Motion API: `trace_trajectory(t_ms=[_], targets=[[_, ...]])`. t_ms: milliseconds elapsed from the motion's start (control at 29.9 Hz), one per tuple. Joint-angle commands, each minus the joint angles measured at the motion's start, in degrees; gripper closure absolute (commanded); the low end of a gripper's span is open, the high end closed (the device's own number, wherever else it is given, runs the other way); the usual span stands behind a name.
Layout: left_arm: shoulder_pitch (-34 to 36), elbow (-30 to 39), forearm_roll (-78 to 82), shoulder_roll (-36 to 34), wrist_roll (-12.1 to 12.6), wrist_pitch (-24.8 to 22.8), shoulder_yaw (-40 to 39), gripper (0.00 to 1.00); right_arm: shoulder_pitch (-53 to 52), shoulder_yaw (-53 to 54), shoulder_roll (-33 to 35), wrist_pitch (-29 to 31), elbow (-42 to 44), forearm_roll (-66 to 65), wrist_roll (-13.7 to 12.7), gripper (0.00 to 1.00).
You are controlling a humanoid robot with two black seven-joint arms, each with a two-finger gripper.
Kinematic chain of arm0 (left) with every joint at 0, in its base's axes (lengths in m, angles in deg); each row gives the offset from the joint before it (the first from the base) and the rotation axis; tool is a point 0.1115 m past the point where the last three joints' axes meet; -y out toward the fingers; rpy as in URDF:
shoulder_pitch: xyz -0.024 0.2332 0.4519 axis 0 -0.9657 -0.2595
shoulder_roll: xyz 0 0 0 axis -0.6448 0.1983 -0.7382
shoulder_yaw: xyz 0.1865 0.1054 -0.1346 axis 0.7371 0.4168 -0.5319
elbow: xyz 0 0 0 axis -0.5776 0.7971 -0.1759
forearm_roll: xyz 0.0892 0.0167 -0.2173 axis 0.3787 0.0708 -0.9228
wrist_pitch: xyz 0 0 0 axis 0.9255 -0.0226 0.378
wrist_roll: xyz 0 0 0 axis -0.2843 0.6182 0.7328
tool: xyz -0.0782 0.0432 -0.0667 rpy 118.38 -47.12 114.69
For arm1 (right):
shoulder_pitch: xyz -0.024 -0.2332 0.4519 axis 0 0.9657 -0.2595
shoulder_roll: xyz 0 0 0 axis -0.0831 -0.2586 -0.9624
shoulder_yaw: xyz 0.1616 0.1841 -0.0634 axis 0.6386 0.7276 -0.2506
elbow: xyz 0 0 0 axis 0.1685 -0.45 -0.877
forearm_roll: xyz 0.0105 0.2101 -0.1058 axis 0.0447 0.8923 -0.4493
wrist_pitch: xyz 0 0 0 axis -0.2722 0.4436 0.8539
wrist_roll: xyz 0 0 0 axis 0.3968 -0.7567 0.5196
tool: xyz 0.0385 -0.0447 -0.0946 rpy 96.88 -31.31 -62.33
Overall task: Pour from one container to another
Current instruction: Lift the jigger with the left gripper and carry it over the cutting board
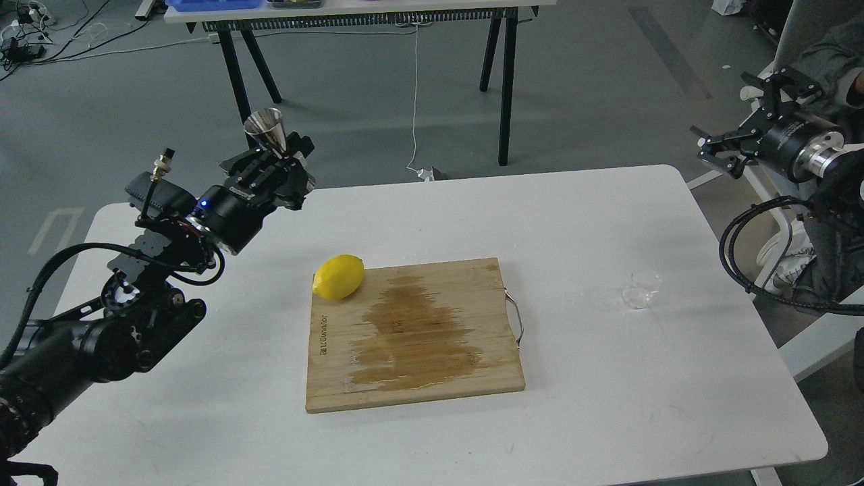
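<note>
My left gripper is shut on the steel hourglass jigger and holds it upright above the table's far left part, its upper cone showing above the fingers. The small clear glass cup stands alone on the white table at the right, a little beyond the board's handle. My right gripper hangs off the table's right edge, well above and behind the cup, with its fingers spread open and nothing in them.
A wooden cutting board with a dark wet stain lies mid-table, a metal handle on its right side. A yellow lemon rests at its far left corner. Another table's black legs stand behind.
</note>
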Motion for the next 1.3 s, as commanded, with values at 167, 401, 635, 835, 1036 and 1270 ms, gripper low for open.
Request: trace_trajectory(t_ms=[167, 401, 635, 835, 1036, 1270], targets=[[-2.75, -2.62, 6.72, 12.14, 0.0, 0.0, 2.57, 0.98, -5.6, -1.05, 0.08, 0.0, 1.08, -0.04, -0.39, 0.01], [-8.64, -6.58, 9.09, 15.67, 0.0, 0.0, 2.57, 0.98, -5.26, -3.15, -0.45, 0.0, 1.52, -0.04, -2.67, 0.01], [-11.11, -9.66, 9.45, 15.67, 0.0, 0.0, 2.66, 0.97, -3.24, -6.41, -0.45, 0.0, 0.64, 0.49, -3.25, 0.01], [-11.28, -11.15, 9.36, 15.67, 0.0, 0.0, 3.79, 0.95, -2.01, -6.41, -0.36, 0.0, 0.29, 0.66, -3.25, 0.01], [-12.51, -11.68, 9.27, 15.67, 0.0, 0.0, 4.59, 0.93, 1.24, -6.41, -0.1, 0.0, -1.38, 0.49, -3.25, 0.01], [-12.86, -11.68, 9.27, 15.67, 0.0, 0.0, 4.59, 0.89, 2.3, -6.41, 0.08, 0.0, -1.47, 0.49, -3.25, 0.01]])
